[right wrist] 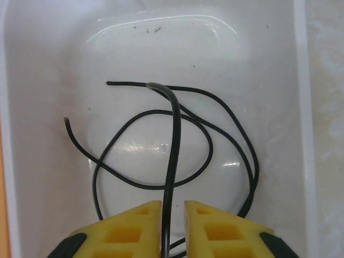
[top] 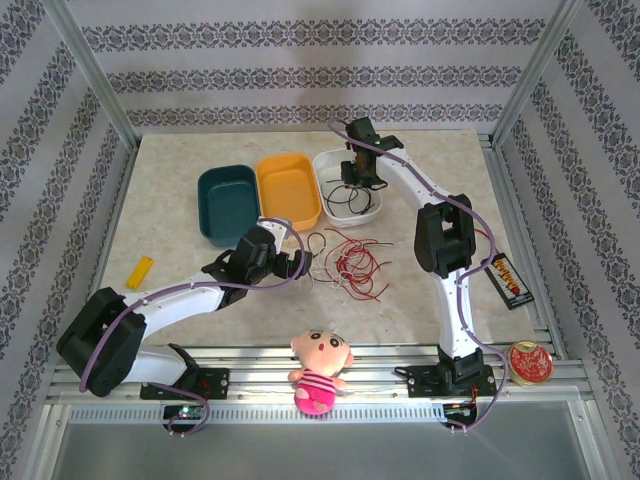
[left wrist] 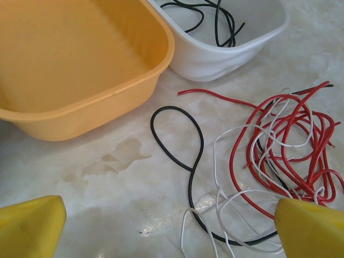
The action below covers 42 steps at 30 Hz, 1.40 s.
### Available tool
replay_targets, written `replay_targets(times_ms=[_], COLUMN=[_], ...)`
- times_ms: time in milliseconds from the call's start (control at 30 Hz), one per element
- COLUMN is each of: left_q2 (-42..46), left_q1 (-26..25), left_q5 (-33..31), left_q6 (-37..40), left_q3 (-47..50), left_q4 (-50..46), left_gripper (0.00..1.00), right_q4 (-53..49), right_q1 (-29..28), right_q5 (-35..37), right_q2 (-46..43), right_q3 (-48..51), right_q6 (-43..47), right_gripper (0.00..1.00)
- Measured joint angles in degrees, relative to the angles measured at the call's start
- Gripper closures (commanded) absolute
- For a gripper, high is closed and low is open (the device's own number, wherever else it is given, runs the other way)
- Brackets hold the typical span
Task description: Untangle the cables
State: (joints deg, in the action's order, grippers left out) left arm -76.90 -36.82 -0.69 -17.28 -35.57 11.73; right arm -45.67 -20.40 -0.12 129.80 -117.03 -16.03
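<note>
A black cable (top: 340, 207) loops inside the white tub (top: 320, 170), beneath the right gripper (top: 350, 186); red and white cables (top: 358, 262) lie tangled near the tub.

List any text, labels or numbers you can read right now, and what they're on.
No text is legible.
Black packet: orange and white markings, too small to read.
Red tin: gold design on the lid, too blurred to read.
</note>
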Motion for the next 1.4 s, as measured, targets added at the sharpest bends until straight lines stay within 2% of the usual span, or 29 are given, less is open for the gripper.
replay_targets(times_ms=[233,433,800,1000,1200,1267,1400], left_q2=[0.7,1.7,2.0,2.3,1.7,0.9,-0.4], left_q1=[0.0,0.0,0.0,0.0,0.0,0.0,0.0], left_q5=[-1.5,-3.0,-4.3,-4.5,-4.1,-3.8,-2.5], left_q6=[-1.3,-1.9,-2.3,-2.4,-2.3,-2.3,-1.9], left_q3=[0.3,0.9,1.4,1.5,1.4,0.9,-0.6], left_q4=[0.0,0.1,0.3,0.4,0.4,0.4,0.2], left_gripper=[0.02,0.02,0.01,0.01,0.01,0.01,0.01], right_q4=[-0.1,-0.4,0.8,3.0,6.7,7.6,8.5], right_q1=[0.0,-0.8,-3.1,-4.2,-4.7,-4.9,-4.9], right_q5=[0.3,2.3,5.5,7.2,8.4,9.1,10.3], right_q2=[-0.8,-6.6,-19.2,-28.4,-42.6,-47.3,-54.1], right_q3=[0.0,1.6,6.6,16.4,31.5,36.6,44.8], right_q6=[-0.2,0.0,0.1,-0.6,-2.9,-4.2,-6.6], right_gripper=[0.58,0.45,0.38,0.35,0.20,0.02,0.02])
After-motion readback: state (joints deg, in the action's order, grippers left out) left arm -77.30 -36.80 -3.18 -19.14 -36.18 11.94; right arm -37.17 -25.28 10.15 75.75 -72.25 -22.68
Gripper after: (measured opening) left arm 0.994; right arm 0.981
